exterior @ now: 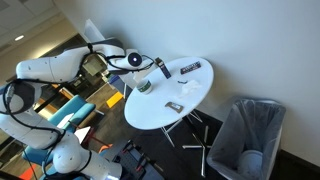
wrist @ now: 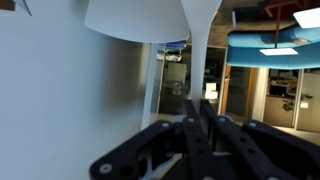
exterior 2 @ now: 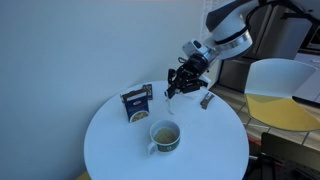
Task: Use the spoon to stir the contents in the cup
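White spoon clamped in the end effector, hovering above the desk, just beyond the cup. Likely trouble: clipping the rim on descent and tipping it, or slopping contents through hard stirring. Squat, white with a green band, handled, upright mid-desk, yellowish fill.

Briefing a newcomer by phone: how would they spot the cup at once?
Find the round white table. Near its middle sits the cup, squat and pale with a darker inside. It is the only round open vessel; the dark blue packet behind it is boxy.
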Available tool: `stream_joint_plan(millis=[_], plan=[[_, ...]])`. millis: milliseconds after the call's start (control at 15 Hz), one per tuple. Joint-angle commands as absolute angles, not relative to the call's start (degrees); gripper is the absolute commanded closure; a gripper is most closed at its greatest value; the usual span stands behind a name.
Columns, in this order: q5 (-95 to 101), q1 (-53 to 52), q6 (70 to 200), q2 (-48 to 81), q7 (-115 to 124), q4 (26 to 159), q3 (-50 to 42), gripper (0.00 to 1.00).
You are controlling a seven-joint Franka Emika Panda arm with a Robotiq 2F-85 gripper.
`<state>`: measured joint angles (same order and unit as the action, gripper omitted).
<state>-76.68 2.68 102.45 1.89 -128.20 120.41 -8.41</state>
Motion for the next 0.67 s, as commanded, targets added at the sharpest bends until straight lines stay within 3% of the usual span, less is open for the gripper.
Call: stream_joint_plan(millis=[0, 600], plan=[[-80.03, 4.0, 95.32, 7.12, -132.89, 118.62, -7.03, 0.97], [-75.34, 3.24, 94.83, 13.95, -132.86, 115.36, -5.05, 0.97]])
